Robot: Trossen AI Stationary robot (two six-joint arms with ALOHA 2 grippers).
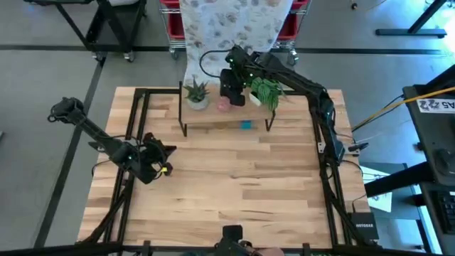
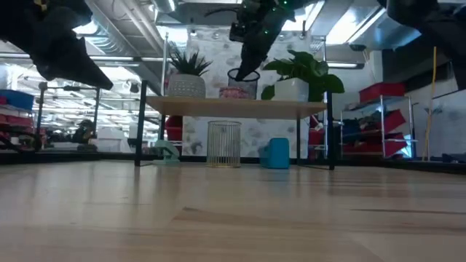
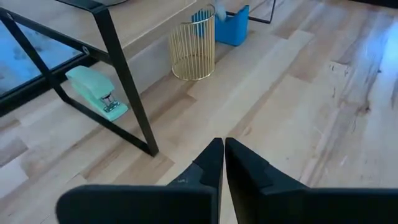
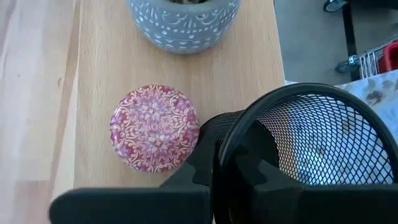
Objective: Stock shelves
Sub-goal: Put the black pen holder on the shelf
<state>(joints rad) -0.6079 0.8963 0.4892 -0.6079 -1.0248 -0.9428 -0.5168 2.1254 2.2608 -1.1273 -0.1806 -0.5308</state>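
Note:
The shelves (image 2: 237,108), a light plank on thin black legs, stand at the table's far middle (image 1: 227,117). On top, from left, are a spiky plant in a pale pot (image 2: 187,81), a pink patterned tin (image 4: 154,127), a black mesh cup (image 4: 311,143) and a leafy plant in a white pot (image 2: 297,81). Beneath stand a mint stapler (image 3: 98,94), a gold wire basket (image 3: 193,50) and a blue holder (image 3: 231,26). My right gripper (image 4: 227,158) is over the shelf top, shut on the mesh cup. My left gripper (image 3: 222,149) hangs shut and empty above the table's left part (image 1: 167,151). My right gripper holds the mesh cup by its rim (image 4: 224,140), on the side nearest the pink tin. One finger is inside the cup and one outside, coming from above and pointing down. The cup stays upright over the plank; whether its base rests there, I cannot tell.
The grey patterned pot (image 4: 183,22) and the pink tin sit close beside the cup. Black rails (image 1: 138,128) run along the tabletop's left and right sides. Bare wood spreads across the table's near half (image 1: 234,185).

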